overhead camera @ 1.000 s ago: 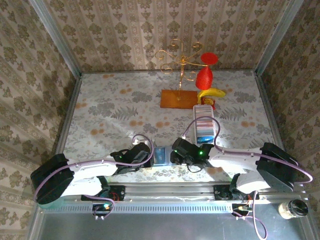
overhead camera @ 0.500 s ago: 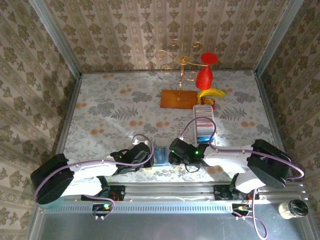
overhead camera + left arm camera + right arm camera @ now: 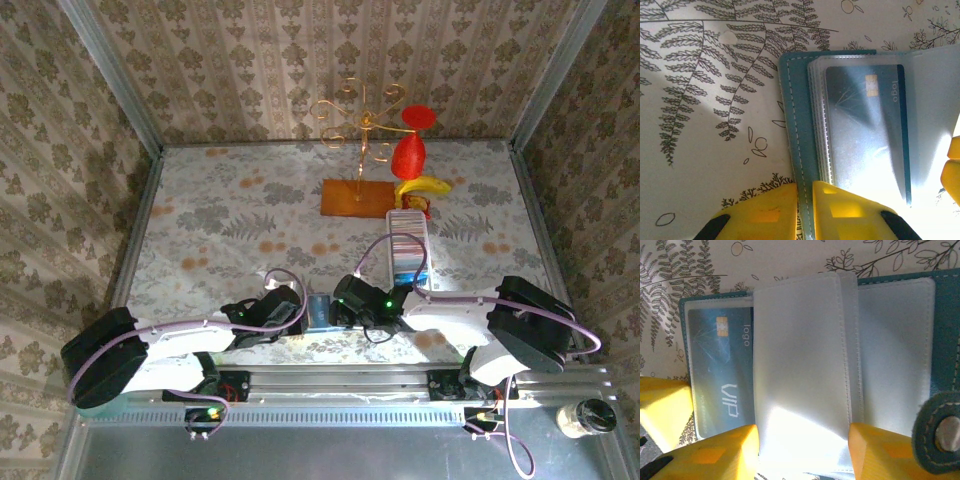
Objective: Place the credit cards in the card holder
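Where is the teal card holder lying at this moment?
In the top view the card holder lies open at the near edge of the table, about centre, between the left pincer and the right pincer.

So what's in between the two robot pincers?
The teal card holder lies open between the left pincer and the right pincer, in the top view. A blue card sits inside it.
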{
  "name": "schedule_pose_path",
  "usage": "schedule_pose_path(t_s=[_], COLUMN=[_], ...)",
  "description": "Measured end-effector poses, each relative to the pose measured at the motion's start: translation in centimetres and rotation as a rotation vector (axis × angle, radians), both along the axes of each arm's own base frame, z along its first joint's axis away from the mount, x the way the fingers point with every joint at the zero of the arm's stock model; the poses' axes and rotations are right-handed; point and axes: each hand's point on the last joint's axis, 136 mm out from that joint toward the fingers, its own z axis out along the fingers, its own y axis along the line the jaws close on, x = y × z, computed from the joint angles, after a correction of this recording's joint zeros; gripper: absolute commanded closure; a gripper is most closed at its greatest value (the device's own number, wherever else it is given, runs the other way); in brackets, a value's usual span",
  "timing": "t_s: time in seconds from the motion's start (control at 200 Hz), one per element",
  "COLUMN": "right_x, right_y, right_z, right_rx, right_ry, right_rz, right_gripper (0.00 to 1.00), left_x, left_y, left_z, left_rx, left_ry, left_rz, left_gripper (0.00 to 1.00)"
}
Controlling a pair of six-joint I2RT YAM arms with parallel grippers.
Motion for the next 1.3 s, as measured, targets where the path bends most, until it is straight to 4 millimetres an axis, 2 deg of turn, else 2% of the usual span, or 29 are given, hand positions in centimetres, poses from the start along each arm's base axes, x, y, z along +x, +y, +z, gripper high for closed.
schedule_pose_path(t_s=[0.765,1.02,1.3], right_x=[0.4,0.5,0.5], right_y=[2.7,3.4,4.5], right_z=[1.2,1.1,1.2], right_rx=[0.136,0.163,0.196], right_ry=[0.002,0.008,0.012], right_rz=[-0.004,-0.002,0.002], right_gripper=[0.5,0.51,0.51], left_x=[0.0,-0.3,0.2], left_y=[0.0,0.8,1.5], left_z=[0.4,-0.1,1.9], left_rx=[-0.016,-0.029,-0.073], left_ry=[-0.01,-0.009,-0.056], left_rz=[0.0,0.022,0.071], left_gripper=[0.84,0.83,0.84])
